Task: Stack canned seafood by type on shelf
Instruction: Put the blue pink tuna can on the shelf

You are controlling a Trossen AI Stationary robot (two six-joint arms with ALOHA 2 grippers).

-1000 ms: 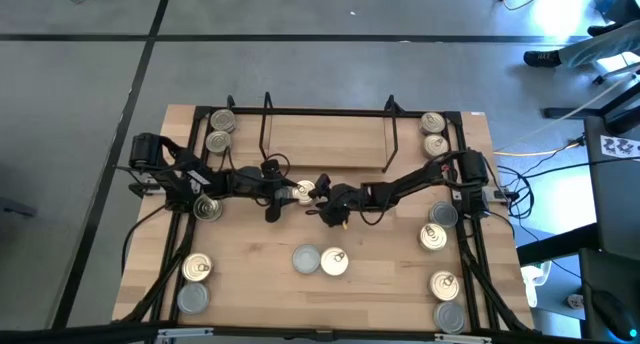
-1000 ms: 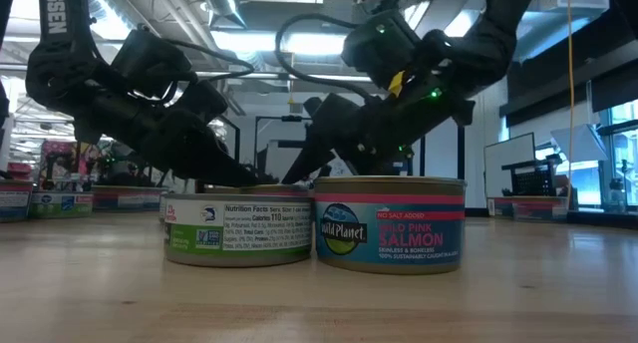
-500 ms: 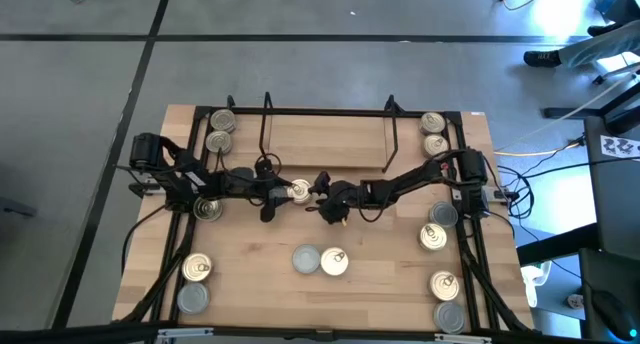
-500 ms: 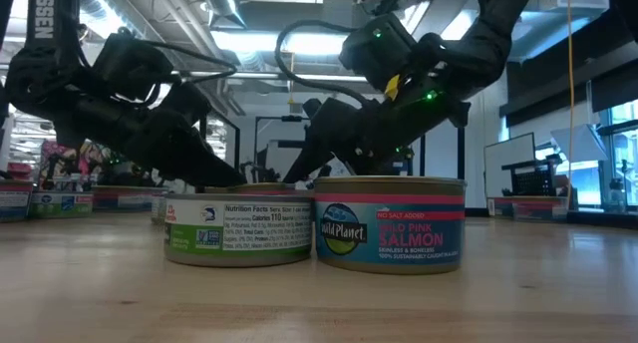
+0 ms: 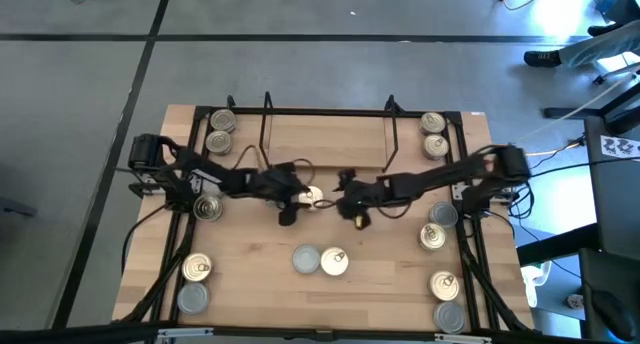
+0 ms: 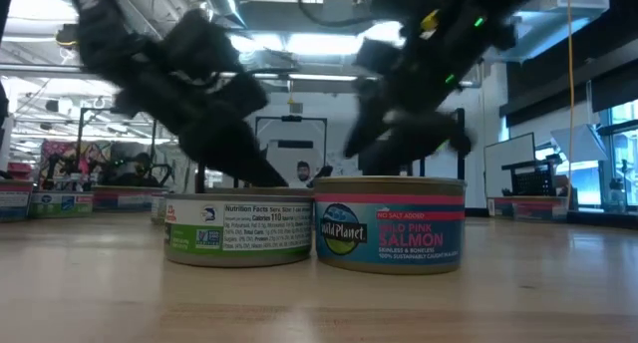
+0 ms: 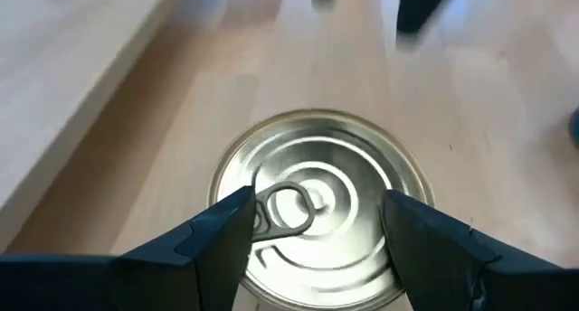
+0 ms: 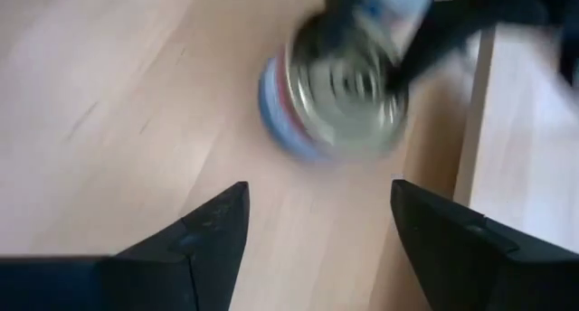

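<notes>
Tins ringing a wooden table, both dark arms meeting over its middle in front of the rack.

Small flat round tins, silver-topped or gold pull-ring (image 5: pixel 196 268), sit in pairs down the left edge of the light wooden table (image 5: pixel 250 234), two more (image 5: pixel 320 260) stand side by side near the front edge, and others line the right edge. The left gripper (image 5: pixel 303 195) reaches to mid-table with its fingers (image 7: pixel 226 234) spread over the lid of a silver pull-ring tin (image 7: pixel 317 198); whether they press on it cannot be told. Just beside it, the right gripper (image 5: pixel 345 196) faces that tin with its fingers (image 8: pixel 217 225) apart and holding nothing. The low black-wire rack with a pale wooden board (image 5: pixel 325 139) stands along the back edge.
</notes>
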